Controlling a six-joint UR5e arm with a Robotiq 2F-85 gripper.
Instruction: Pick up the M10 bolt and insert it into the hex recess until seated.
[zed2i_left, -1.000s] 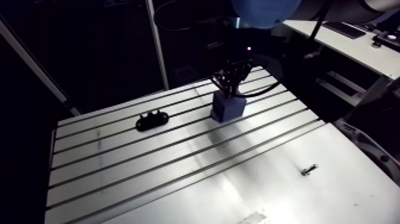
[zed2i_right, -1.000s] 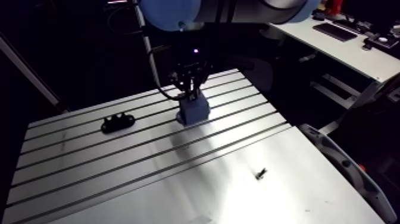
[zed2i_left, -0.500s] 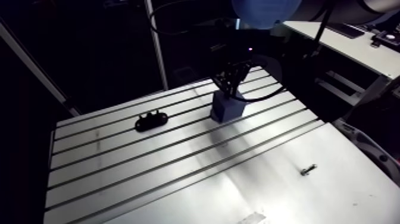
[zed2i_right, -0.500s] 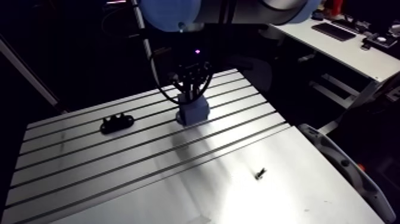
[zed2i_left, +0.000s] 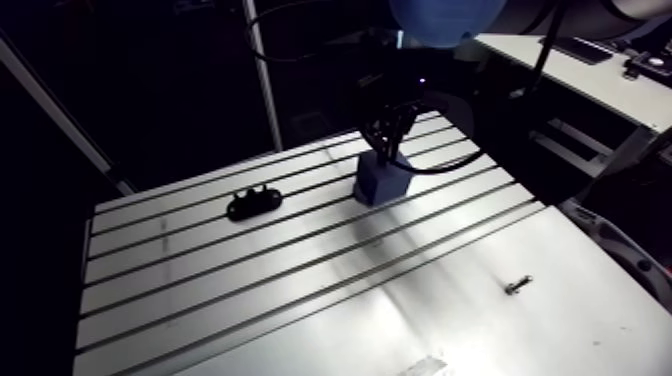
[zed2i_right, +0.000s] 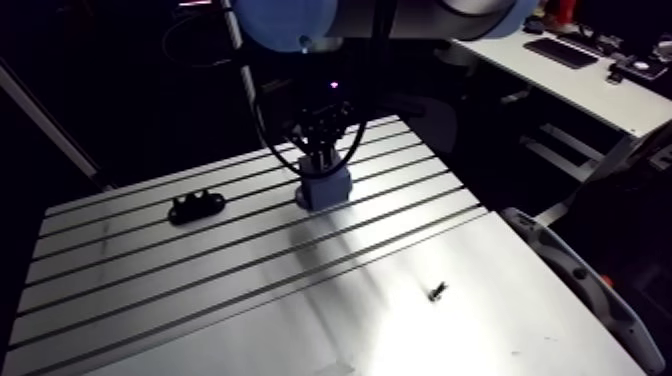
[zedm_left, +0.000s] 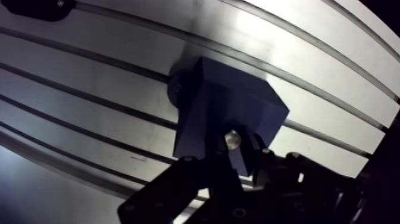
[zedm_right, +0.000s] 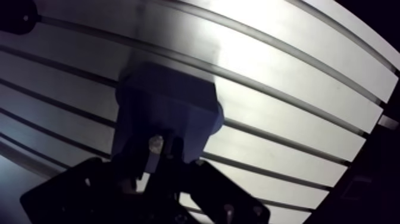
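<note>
While the gripper (zedm_left: 231, 154) pinches the M10 bolt (zedm_left: 232, 139) upright between its fingers, the blue block (zedm_left: 238, 107) sits directly beneath, near the table's (zed2i_left: 300, 300) far edge, so insertion likely runs straight down.

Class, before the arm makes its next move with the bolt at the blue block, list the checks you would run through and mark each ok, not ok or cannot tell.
1. M10 bolt held in the gripper: ok.
2. Bolt positioned over the blue block: ok.
3. Bolt seated in the hex recess: cannot tell, the recess is hidden.
4. Block standing flat on the slotted table: ok.
5. Black fixture and loose fastener well apart from the block: ok.
</note>
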